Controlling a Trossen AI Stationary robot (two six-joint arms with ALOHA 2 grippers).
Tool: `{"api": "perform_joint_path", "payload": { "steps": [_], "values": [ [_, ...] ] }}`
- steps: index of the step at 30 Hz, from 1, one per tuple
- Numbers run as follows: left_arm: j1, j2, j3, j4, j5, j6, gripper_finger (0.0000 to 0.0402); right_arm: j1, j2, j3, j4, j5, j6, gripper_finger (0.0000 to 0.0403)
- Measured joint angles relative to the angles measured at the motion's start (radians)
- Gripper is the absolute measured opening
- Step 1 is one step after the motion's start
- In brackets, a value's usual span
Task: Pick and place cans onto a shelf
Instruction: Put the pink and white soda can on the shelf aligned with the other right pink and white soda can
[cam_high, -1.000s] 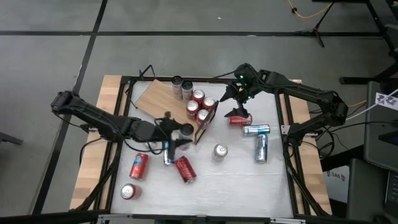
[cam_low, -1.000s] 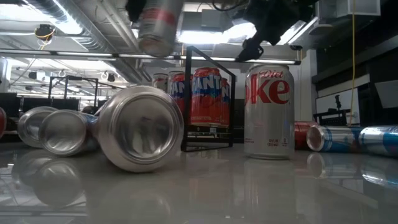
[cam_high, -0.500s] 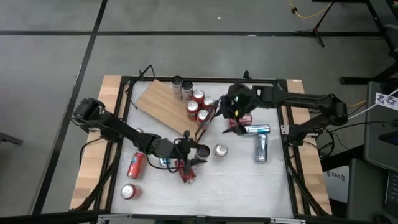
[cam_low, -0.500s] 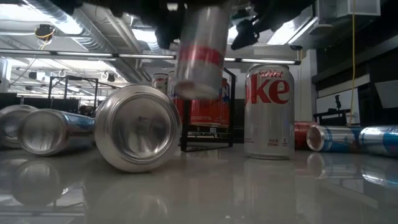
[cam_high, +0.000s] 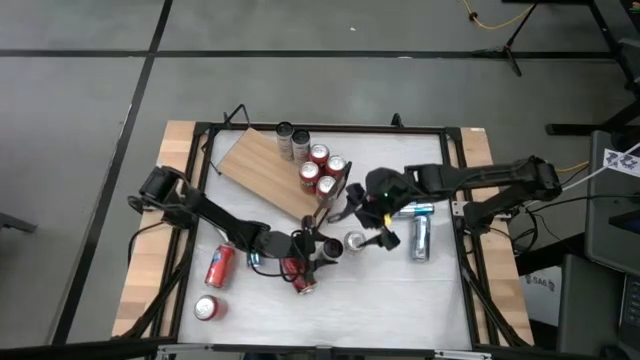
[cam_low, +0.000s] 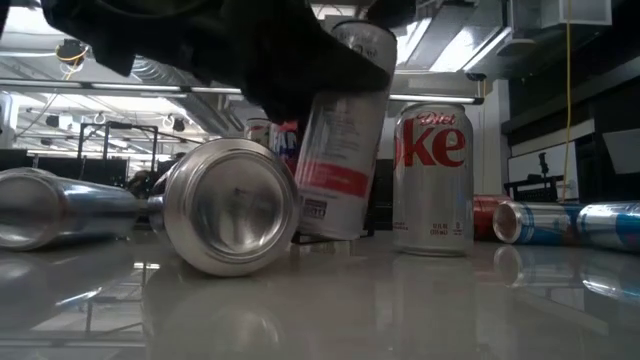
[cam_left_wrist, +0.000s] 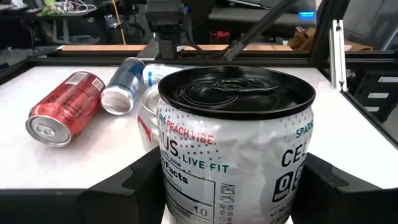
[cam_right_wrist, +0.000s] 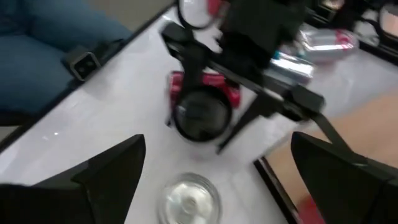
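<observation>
the left gripper (cam_high: 318, 248) clamps a slim white can (cam_left_wrist: 235, 140) by its sides, tilted, just off the shelf's (cam_high: 262, 168) framed end, ready for placing. the right gripper (cam_high: 372, 228) spreads wide above the upright silver can (cam_high: 354, 242), likely lining up its grab.

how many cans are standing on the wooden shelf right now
6: two slim cans at the far edge of the shelf, and four red cans clustered at its black-framed end. Another may be hidden there.
</observation>
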Motion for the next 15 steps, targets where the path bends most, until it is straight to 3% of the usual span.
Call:
{"api": "perform_joint_path", "payload": {
  "steps": [6,15],
  "values": [
    [0.015,0.02,0.0,0.023,-0.004,0.034,0.0235,0.076,0.013,0.0,0.052,0.015,0.01,0.039],
    [0.018,0.02,0.0,0.04,-0.003,0.018,0.0235,0.184,0.053,0.0,0.144,0.301,0.059,0.039]
  ]
}}
